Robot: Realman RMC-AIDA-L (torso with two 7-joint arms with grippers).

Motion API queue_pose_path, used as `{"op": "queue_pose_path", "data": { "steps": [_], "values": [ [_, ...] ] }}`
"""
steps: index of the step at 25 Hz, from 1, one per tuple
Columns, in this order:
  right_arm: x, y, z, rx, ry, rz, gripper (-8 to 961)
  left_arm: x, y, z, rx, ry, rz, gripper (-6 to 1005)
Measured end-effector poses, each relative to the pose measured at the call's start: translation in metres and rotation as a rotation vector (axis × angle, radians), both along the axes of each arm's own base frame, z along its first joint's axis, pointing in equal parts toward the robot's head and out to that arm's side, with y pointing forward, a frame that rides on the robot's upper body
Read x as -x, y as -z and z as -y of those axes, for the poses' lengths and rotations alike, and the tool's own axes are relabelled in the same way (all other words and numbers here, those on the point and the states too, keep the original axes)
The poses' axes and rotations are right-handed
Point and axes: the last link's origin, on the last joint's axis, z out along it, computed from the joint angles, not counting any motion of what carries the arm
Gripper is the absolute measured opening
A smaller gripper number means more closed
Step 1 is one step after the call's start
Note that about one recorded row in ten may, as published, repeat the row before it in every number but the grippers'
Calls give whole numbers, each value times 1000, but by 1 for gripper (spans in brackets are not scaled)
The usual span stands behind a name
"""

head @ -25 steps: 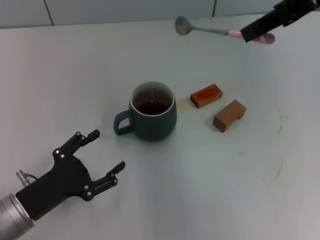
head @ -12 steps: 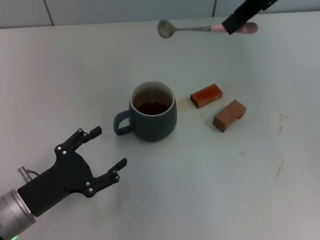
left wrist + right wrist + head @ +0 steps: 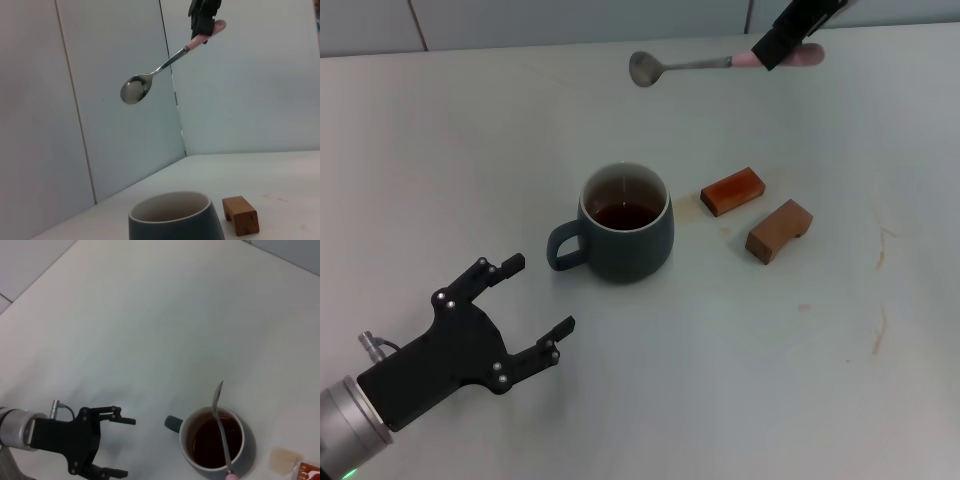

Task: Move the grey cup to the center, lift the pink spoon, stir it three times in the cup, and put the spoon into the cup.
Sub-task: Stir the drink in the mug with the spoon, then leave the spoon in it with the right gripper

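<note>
The grey cup (image 3: 626, 224) stands mid-table with dark liquid inside and its handle towards my left arm; it also shows in the left wrist view (image 3: 175, 218) and the right wrist view (image 3: 212, 438). My right gripper (image 3: 782, 42) is shut on the pale pink handle of the pink spoon (image 3: 695, 65) and holds it high in the air, bowl end out. In the right wrist view the pink spoon (image 3: 220, 430) hangs above the cup's opening. In the left wrist view the pink spoon (image 3: 160, 70) is well above the cup. My left gripper (image 3: 535, 300) is open and empty, near the cup's handle side.
Two brown wooden blocks (image 3: 732, 190) (image 3: 779, 230) lie on the table to the right of the cup. One block (image 3: 241, 215) shows in the left wrist view. A grey panelled wall runs along the table's far edge.
My right gripper has carried the spoon leftward in the head view, towards the space above the cup. My left gripper has barely shifted.
</note>
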Motion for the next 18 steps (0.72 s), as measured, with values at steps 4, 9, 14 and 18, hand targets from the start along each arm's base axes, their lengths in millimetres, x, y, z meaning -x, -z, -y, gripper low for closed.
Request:
{"op": "queue_pose_path", "data": {
  "steps": [4,9,14,18],
  "values": [
    [-1,4,-2,27,25,16,115,0,0,0,2,1,-2,852],
    [1,10,-6,59,51,63,115,0,0,0,4,2,-5,852],
    [3,17,-7,96,67,88,115,0,1,0,13,0,-3,852],
    [4,19,-8,120,86,93,115,0,1,1,23,1,-2,852]
  ]
}}
